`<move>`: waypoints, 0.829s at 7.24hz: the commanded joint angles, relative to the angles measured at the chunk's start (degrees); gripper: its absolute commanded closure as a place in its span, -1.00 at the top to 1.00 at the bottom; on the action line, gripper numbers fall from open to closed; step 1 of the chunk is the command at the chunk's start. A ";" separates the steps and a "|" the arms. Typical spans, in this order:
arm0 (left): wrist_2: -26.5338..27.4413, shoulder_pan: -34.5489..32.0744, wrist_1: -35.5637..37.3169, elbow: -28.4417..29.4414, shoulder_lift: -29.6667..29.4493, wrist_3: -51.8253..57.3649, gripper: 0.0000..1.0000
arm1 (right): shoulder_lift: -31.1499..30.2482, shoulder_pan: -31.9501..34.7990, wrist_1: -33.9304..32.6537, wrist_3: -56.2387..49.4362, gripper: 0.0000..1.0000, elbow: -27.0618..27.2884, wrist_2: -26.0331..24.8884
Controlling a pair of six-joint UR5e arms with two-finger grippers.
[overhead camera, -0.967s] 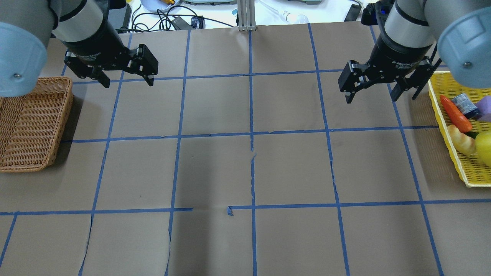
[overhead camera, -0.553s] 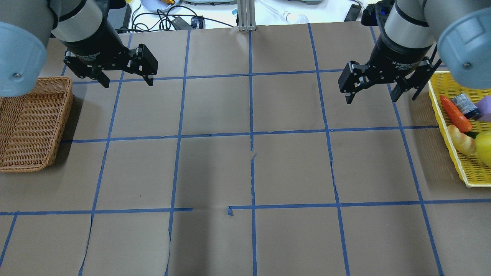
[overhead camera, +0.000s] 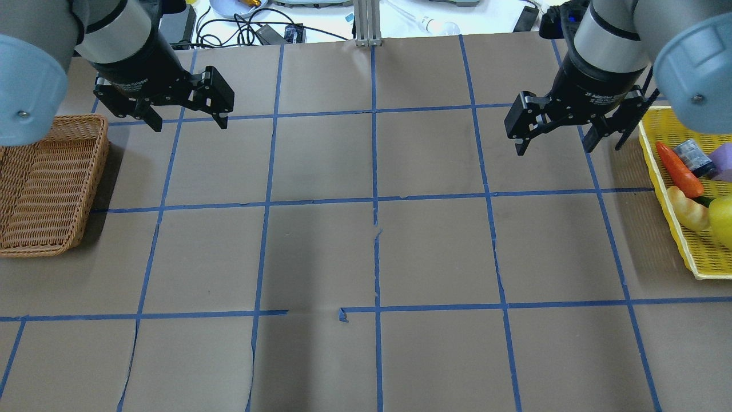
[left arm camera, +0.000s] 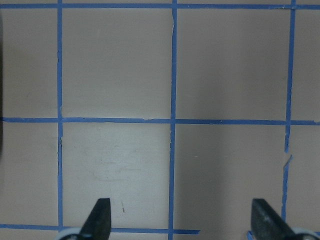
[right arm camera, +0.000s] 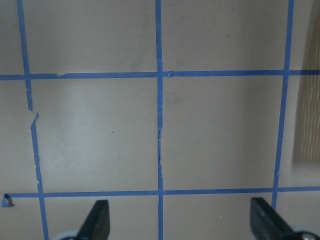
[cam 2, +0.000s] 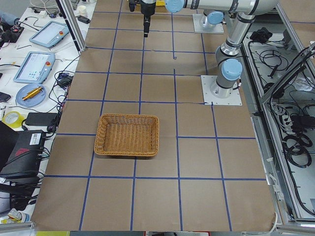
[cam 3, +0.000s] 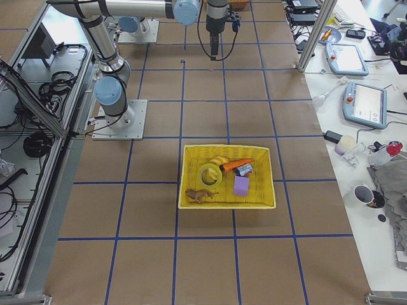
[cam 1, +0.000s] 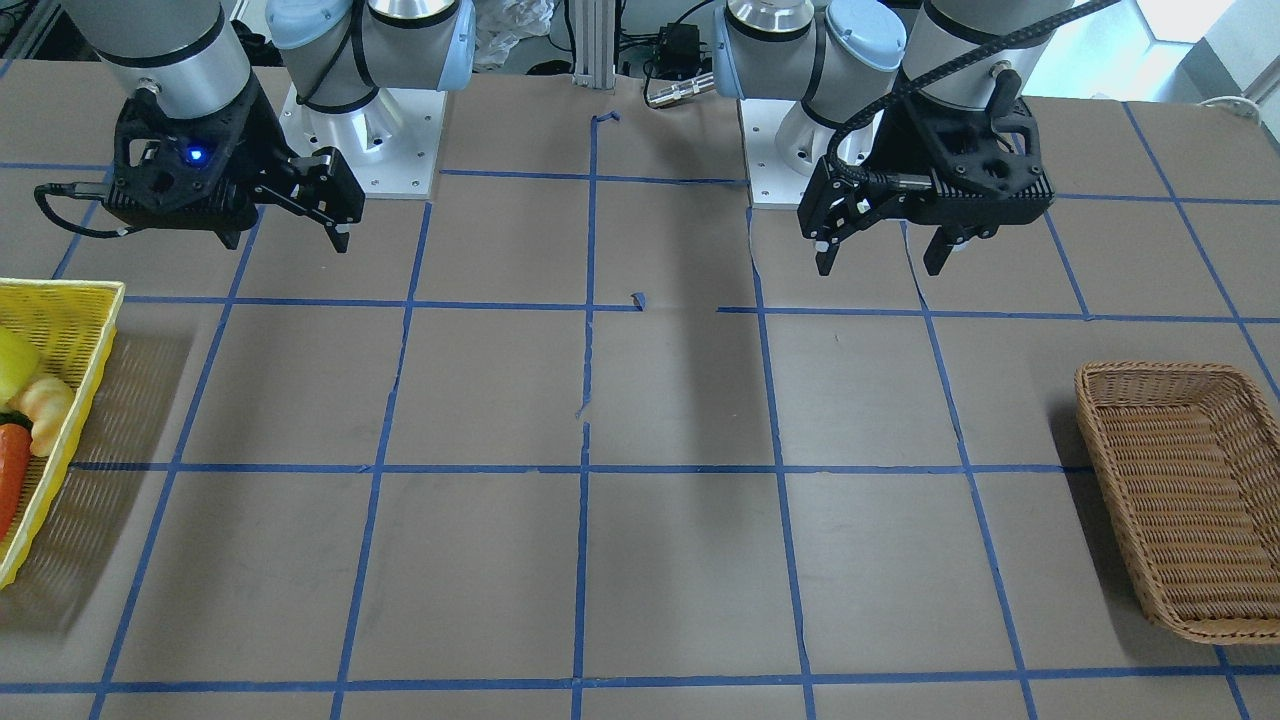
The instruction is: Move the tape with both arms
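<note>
You'll see the tape [cam 3: 210, 175] inside yellow basket [cam 3: 229, 207], approx mid-basket, lying near-flat, hole facing up. Left gripper [overhead camera: 190, 123] & right gripper [overhead camera: 553, 149]: fingers wide, nothing held, both well apart from basket.

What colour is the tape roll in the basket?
Yellow. The tape shows best in the exterior right view.

Left arm [cam 1: 955, 45] and right arm [cam 1: 160, 40] are silver-grey with light blue joint caps [overhead camera: 692, 68], one screw apiece. The black left hand [overhead camera: 190, 123] and right hand [overhead camera: 553, 146] carry white lettering. A braided black cable [cam 1: 905, 88] trails the left wrist, and a blue light [cam 1: 196, 154] dots the right.
</note>
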 commanded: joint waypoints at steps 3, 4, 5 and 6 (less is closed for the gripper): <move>-0.17 -0.37 0.00 -0.48 0.19 0.00 1.00 | 0.06 0.00 -0.07 0.09 1.00 0.32 -0.08; -0.09 -0.37 0.00 -0.30 0.02 -0.09 1.00 | 0.06 0.00 -0.07 0.18 1.00 0.15 -0.35; 0.00 -0.37 0.00 -0.47 0.28 -0.09 1.00 | 0.06 0.00 -0.07 0.62 1.00 -0.20 -0.26; 0.00 -0.37 0.00 -0.39 0.19 -0.09 1.00 | 0.06 0.08 0.02 0.71 1.00 -0.12 -0.78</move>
